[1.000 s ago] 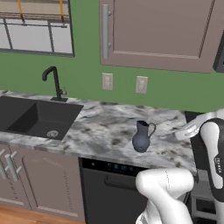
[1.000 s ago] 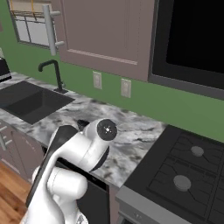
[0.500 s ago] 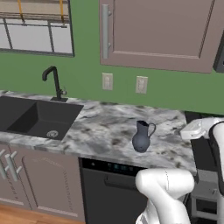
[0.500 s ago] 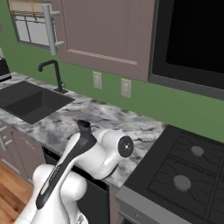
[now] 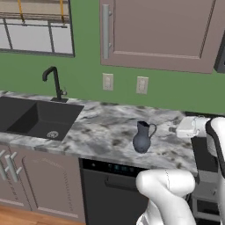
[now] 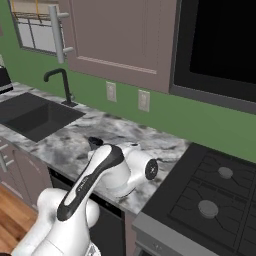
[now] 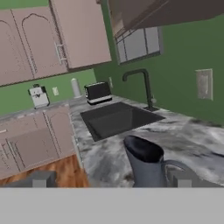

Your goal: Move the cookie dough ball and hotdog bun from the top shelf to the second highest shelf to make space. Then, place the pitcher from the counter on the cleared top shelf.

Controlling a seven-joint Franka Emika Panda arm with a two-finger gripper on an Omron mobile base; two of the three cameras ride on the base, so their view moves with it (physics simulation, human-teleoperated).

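So the pitcher [image 5: 142, 137] is sitting upright on the marbled tabletop [image 5: 105, 132], roughly mid-way along it, between the black sink [image 5: 37, 121] on one side and the stove [image 6: 210, 200] on the other. Dark blue-grey, bulbous body, handle pointing toward the stove side in the left base view. It's toward the front half of the tabletop, above the dishwasher [image 5: 110, 193] panel under it.

From the right base view you barely get the pitcher — just its dark mouth [image 6: 94, 143] poking up behind the robot's white arm, which is bent right across in front of it.

The hand view is the good one: the pitcher [image 7: 146, 162] is close up at the bottom middle, open mouth facing the camera a bit, handle off to the right. The tool [image 7: 109, 179] has its two finger tips showing low down, one far left and one just right of the pitcher's handle, so the jaws are spread wide and have hold of nothing — the pitcher sits between them but further out, and I can't tell whether the right tip touches the handle.

Behind it in that view: the sink with the curved black tap [image 7: 142, 85], a toaster [image 7: 98, 92] and a small coffee machine [image 7: 38, 96] on the far stretch of tabletop, window above the sink, wood floor lower left.

In the left base view the robot's hand end is over at the right edge, near the stove, apart from the pitcher.
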